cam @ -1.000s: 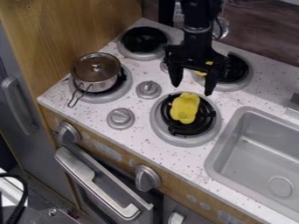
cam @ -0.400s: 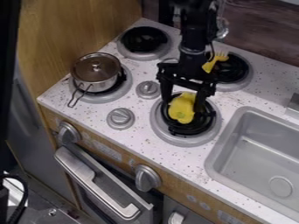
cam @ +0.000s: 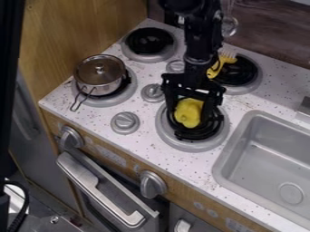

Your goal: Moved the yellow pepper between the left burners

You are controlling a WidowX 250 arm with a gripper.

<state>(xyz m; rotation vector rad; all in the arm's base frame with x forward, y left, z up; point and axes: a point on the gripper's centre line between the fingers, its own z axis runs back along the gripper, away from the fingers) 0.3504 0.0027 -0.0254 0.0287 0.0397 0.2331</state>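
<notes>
Gripper (cam: 189, 116) has its fingers apart, astride the yellow pepper (cam: 188, 113) on the burner (cam: 192, 146) directly below; best to centre low, squeeze both sides evenly, then lift straight up before any sideways carry.

Site type: toy kitchen. Directions were taken from the gripper (cam: 189, 115), left and right as seen in the view. Beneath the gripper was the near burner (cam: 192, 146); behind it and to its right was the far burner (cam: 256, 81). To its left were the left burners (cam: 123, 100), one bearing a lidded pot (cam: 97, 80). A fork (cam: 215, 70) lay behind the gripper. A stove knob (cam: 125, 123) was at lower left, and a sink (cam: 266, 151) was set into the same counter (cam: 169, 156) at lower right. Below, on the unit's front, was an oven handle (cam: 97, 191). Scale indicator: one burner was roughly as wide as the gripper.
</notes>
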